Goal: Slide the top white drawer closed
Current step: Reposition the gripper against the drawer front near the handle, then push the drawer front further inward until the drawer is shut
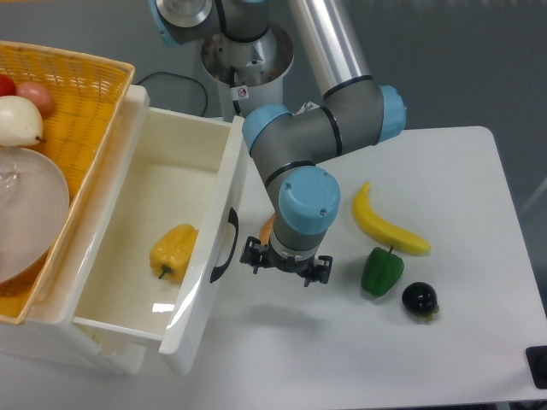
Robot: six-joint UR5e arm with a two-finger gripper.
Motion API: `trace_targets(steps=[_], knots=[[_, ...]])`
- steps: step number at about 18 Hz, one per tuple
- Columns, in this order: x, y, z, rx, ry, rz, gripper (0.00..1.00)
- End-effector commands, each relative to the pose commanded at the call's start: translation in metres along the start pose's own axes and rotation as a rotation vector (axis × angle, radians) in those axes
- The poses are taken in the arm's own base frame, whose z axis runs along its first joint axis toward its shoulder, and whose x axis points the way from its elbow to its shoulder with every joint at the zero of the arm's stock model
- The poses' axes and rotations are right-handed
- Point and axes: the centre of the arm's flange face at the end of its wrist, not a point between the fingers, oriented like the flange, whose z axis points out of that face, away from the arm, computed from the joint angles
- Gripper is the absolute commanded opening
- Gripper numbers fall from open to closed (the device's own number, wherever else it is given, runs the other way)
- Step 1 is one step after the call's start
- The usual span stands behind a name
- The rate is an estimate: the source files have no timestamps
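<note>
The top white drawer (144, 198) stands pulled far out at the left, and a yellow pepper (173, 249) lies inside it. Its front panel carries a black curved handle (224, 245) and faces right. My gripper (285, 263) hangs over the table just right of that panel, a short gap from the handle. It points down under the blue wrist cap, with the fingertips showing below it, spread wide apart. Black parts stick out on either side.
A yellow wicker basket (81, 94) with fruit and a clear bowl (26, 213) sits on the cabinet at left. An orange vegetable (267, 229) peeks out behind the gripper. A banana (389, 224), a green pepper (381, 271) and a dark eggplant (420, 298) lie to its right.
</note>
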Motion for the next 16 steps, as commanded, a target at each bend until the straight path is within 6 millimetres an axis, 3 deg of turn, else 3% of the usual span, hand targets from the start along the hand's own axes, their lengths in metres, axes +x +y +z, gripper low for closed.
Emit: trace_targets(steps=[16], knots=[[0.009,0.004,-0.0056,0.026,0.036,0.021,1.0]])
